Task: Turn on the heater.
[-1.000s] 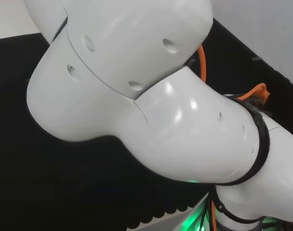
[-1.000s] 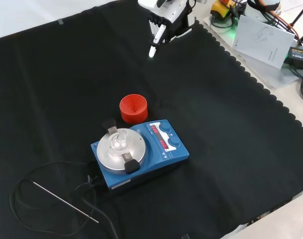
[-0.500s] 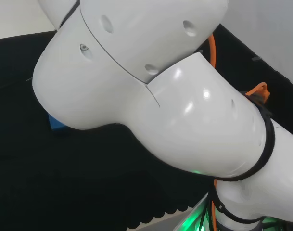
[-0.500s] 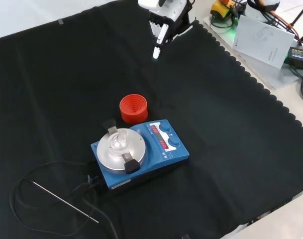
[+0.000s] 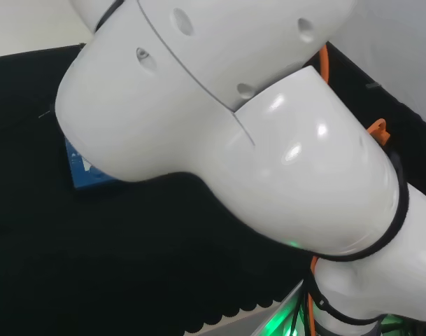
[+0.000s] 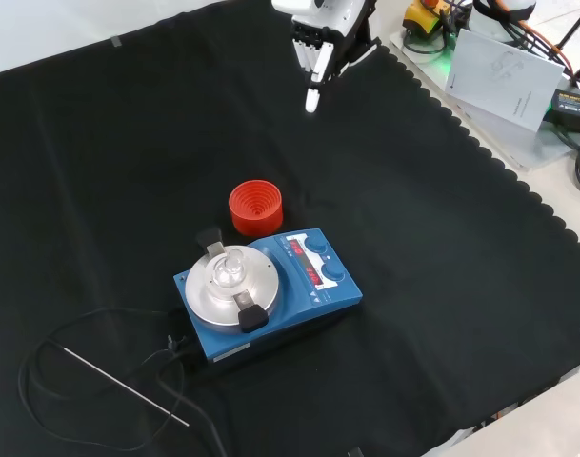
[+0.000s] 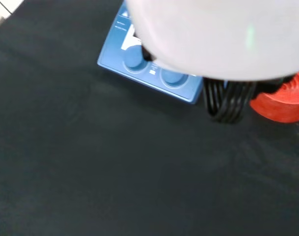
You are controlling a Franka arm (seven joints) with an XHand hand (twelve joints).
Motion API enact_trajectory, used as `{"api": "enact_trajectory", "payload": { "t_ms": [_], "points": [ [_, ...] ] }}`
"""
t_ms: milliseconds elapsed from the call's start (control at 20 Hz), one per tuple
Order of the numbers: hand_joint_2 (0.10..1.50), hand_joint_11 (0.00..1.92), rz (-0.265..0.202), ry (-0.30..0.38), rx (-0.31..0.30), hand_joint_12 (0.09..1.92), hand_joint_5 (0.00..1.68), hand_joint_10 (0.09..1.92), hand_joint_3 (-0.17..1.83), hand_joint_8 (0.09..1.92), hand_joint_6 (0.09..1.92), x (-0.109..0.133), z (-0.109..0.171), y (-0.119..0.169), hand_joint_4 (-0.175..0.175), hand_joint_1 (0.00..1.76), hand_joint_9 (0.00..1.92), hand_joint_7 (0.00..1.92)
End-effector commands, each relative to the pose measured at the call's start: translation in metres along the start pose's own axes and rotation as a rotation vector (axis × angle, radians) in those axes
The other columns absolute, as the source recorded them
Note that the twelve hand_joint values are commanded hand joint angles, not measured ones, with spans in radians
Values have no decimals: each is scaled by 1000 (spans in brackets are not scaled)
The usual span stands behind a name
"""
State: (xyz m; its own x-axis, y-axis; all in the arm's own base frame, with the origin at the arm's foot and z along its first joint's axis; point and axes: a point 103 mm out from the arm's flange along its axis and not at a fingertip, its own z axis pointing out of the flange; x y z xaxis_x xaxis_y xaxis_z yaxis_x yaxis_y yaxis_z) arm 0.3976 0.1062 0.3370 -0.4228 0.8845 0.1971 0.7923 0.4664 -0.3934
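Hovering at the far edge of the tabletop (image 6: 128, 143) in the front view, the hand (image 6: 320, 43) grasps nothing, one finger extended. The heater (image 6: 268, 291) sits near centre, well apart, knobs untouched. Judged: approach and switching remain.

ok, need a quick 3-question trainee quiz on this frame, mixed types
1. True or false: the hand is touching the blue heater.
2. In the front view, the red ribbed stand sits: A) on the heater's plate, B) on the cloth just beyond the heater, C) beside the thin metal probe.
3. Fill in: the heater's round metal plate carries a clear ____ piece.

Key: 1 false, it is well above and apart; 2 B; 3 glass.
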Motion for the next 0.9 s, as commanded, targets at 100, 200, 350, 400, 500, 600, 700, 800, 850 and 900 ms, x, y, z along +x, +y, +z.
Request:
{"api": "enact_trajectory", "payload": {
  "t_ms": [100,200,350,400,500,600,700,800,850,900],
  "points": [
    [229,1185,-19,55,-13,1173,291,1371,1586,1516,91,18,-3,4,-77,1612,1271,1199],
    [229,1186,-21,81,-11,1174,291,1371,1586,1516,91,24,-2,4,-76,1612,1271,1199],
    [226,1187,-31,87,2,1179,288,1375,1592,1520,92,33,0,1,-75,1613,1272,1199],
    [226,1188,-37,88,5,1180,288,1376,1593,1521,92,36,2,1,-75,1613,1273,1200],
    [225,1188,-55,95,12,1182,287,1377,1594,1521,92,40,5,2,-75,1613,1274,1200],
    [225,1188,-78,116,26,1183,286,1378,1595,1522,92,40,8,5,-74,1613,1274,1200],
    [225,1188,-100,141,47,1184,286,1378,1596,1522,92,39,8,8,-74,1613,1274,1199],
    [225,1189,-111,149,58,1184,285,1379,1596,1522,92,35,7,12,-73,1614,1274,1199],
    [225,1190,-109,157,62,1186,284,1380,1597,1522,92,33,6,14,-73,1614,1275,1199],
    [224,1190,-109,161,64,1188,283,1381,1598,1523,92,31,6,16,-73,1614,1275,1199]
  ]
}}
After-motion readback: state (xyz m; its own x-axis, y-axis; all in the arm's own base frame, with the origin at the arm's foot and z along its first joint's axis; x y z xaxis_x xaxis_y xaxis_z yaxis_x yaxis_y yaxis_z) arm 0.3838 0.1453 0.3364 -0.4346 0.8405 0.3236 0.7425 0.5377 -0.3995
